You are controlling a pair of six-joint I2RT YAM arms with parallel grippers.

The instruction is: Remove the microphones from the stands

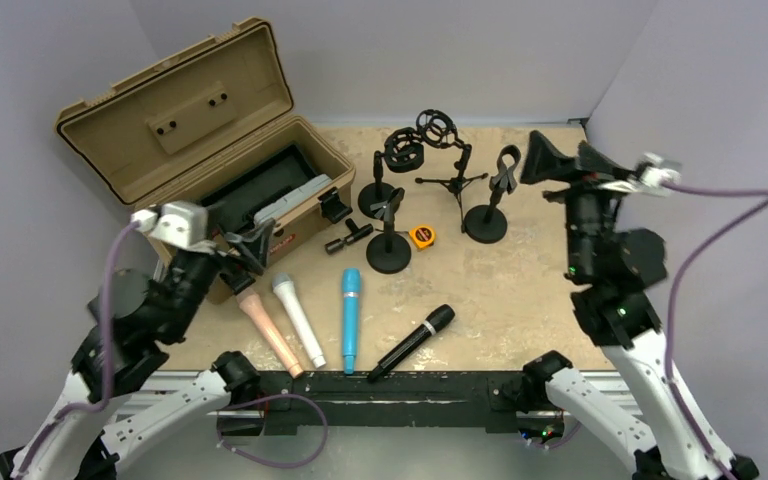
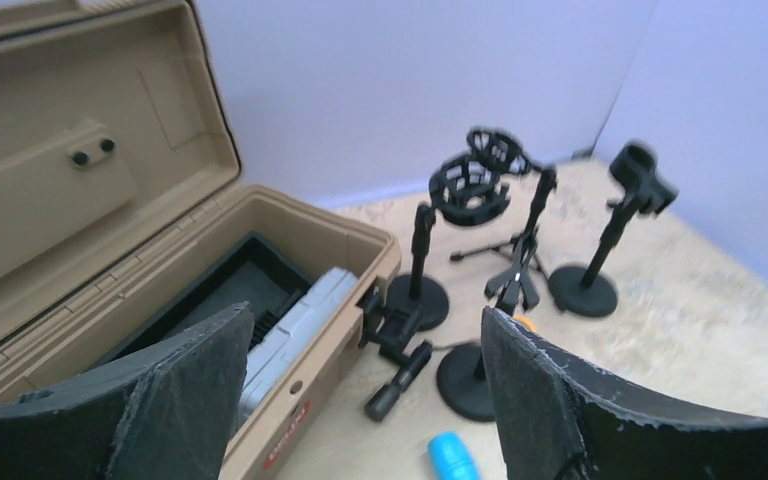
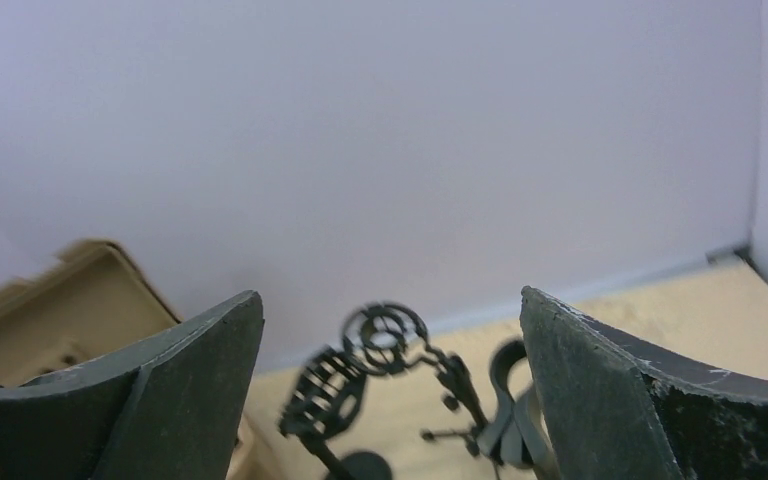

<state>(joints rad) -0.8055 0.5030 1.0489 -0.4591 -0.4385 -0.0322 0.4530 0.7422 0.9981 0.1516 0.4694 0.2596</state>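
Several black stands stand at the back middle: a shock-mount stand [image 1: 401, 152], a tripod stand [image 1: 453, 150] with a ring mount, a clip stand [image 1: 501, 185] and a nearer clip stand [image 1: 390, 225]. None holds a microphone. A pink microphone [image 1: 270, 332], a white one [image 1: 297, 318], a blue one [image 1: 350, 318] and a black one [image 1: 412, 342] lie on the table in front. My left gripper [image 1: 250, 245] [image 2: 365, 320] is open and empty by the toolbox's front. My right gripper [image 1: 560, 160] [image 3: 390, 298] is open and empty, raised right of the clip stand [image 3: 505, 370].
An open tan toolbox [image 1: 190, 110] with a grey case [image 2: 295, 325] inside stands at the back left. An orange tape measure [image 1: 421, 236] and a small black cylinder [image 1: 348, 238] lie between the box and the stands. Walls close the back and the sides.
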